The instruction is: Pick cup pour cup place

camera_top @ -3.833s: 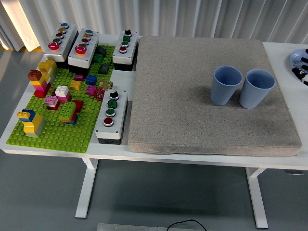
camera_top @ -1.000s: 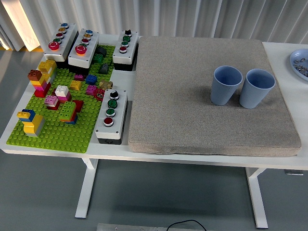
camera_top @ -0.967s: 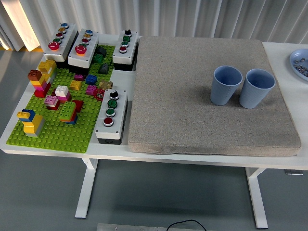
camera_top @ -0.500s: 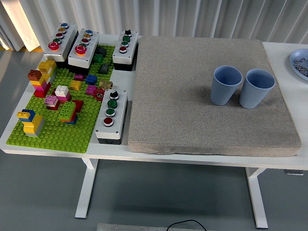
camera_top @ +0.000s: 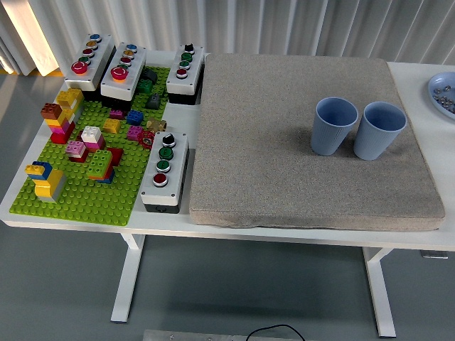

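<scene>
Nothing on the table has moved since the earlier frames, except that a dark shape beside the plate (camera_top: 442,89) at the right edge is gone; neither of my hands is in view, so I cannot tell how far open they are, and they hold and touch nothing here.

Left to right: green baseplate (camera_top: 78,192) with bricks, ringed by button boxes (camera_top: 165,170); grey mat (camera_top: 284,170); on it, toward its right side, the left cup (camera_top: 334,126) and right cup (camera_top: 379,131), both upright, mouths open, just beside each other, possibly touching at the rim. Contents are not visible.

Handling, as I judge it: the cups look light, thin-walled and smooth, liable to flex or tip under a hard squeeze. I would take one around mid-wall, from the side facing away from its neighbour, with a moderate wrap of the fingers.
</scene>
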Controlling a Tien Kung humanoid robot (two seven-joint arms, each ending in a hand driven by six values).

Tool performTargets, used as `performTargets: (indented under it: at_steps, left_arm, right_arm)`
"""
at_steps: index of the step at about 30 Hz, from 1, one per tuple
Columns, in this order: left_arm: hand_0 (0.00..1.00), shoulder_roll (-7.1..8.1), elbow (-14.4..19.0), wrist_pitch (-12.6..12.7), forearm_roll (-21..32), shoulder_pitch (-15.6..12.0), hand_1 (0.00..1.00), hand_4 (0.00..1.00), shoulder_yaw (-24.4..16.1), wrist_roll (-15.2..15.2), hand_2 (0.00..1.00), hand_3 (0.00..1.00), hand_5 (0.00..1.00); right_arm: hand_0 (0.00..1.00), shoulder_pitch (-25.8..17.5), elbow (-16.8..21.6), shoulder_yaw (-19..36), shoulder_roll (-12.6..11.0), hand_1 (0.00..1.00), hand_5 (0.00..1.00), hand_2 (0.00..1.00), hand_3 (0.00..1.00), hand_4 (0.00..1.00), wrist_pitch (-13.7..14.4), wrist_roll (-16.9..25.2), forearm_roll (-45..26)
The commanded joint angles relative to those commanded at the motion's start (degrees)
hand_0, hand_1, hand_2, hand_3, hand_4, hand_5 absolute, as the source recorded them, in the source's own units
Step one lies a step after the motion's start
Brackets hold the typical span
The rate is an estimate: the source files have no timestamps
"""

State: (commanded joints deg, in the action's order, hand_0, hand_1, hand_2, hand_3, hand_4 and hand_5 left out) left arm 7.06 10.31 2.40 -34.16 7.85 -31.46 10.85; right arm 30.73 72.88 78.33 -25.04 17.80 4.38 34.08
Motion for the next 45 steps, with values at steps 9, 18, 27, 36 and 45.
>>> performTargets:
  at_steps: [9,18,27,36,45]
  left_arm:
    - [0.748,-0.02,0.0,0.0,0.4,-0.1,0.782,0.549,0.2,0.0,0.834,0.643,0.936]
    - [0.748,-0.11,0.0,0.3,1.4,-0.4,0.782,0.549,0.4,-0.2,0.834,0.643,0.936]
    - [0.748,-0.01,0.0,0.2,2.1,-0.7,0.782,0.549,1.2,-0.2,0.834,0.643,0.935]
    - [0.748,0.0,0.0,0.2,2.2,-0.8,0.781,0.549,1.4,-0.2,0.834,0.643,0.935]
    - [0.748,-0.05,0.0,0.2,1.5,-0.6,0.782,0.548,0.5,-0.1,0.834,0.643,0.936]
  right_arm:
    - [0.928,-0.1,0.1,0.0,-0.1,0.843,0.952,0.859,0.876,0.748,-0.4,-0.6,0.8]
    - [0.932,0.5,0.0,-0.9,0.2,0.844,0.946,0.859,0.874,0.745,-0.4,-0.7,0.9]
    - [0.933,0.4,0.2,-1.3,0.4,0.846,0.906,0.86,0.874,0.74,-0.3,-1.0,1.4]
    - [0.933,0.4,0.3,-1.1,0.3,0.846,0.908,0.861,0.875,0.738,-0.3,-1.1,1.6]
    - [0.934,0.5,0.2,-0.9,0.2,0.846,0.912,0.861,0.873,0.738,-0.7,-1.0,1.2]
